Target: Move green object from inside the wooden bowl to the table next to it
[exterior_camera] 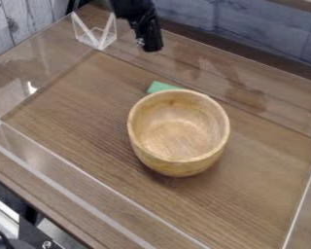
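The wooden bowl (171, 156) stands mid-bench (81, 112), its hollow showing only bare wood; the green block (159, 88) lies on the bench just behind its far rim, partly hidden; the hand (151, 43) hangs well apart beyond it, fingers closed together.

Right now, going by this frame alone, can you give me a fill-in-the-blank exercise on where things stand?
1. The bowl holds ___ inside.
2. The ___ block lies on the table, just behind the bowl.
3. The gripper, up over the far part of the table and clear of the block, has its fingers ___.

Missing words: nothing; green; shut.
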Robot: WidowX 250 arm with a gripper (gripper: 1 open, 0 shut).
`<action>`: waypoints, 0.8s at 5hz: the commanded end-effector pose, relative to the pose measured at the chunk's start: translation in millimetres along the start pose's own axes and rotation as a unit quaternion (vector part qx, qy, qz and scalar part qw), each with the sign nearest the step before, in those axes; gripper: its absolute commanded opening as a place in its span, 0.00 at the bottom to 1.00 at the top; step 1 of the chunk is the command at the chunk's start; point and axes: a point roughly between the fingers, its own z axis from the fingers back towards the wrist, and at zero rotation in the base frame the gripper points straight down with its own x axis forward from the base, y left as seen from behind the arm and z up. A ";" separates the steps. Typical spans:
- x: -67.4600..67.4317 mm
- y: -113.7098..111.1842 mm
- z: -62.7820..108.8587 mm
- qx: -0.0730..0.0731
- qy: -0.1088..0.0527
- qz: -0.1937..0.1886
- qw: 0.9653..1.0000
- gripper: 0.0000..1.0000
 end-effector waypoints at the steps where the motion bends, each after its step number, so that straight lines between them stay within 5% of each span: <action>1: 2.1 -11.0 14.9 -0.027 0.005 -0.002 1.000 0.00; 3: 8.1 -13.4 6.8 -0.016 0.011 0.000 1.000 0.00; 4: 16.2 -3.3 9.8 0.000 0.015 -0.040 0.999 1.00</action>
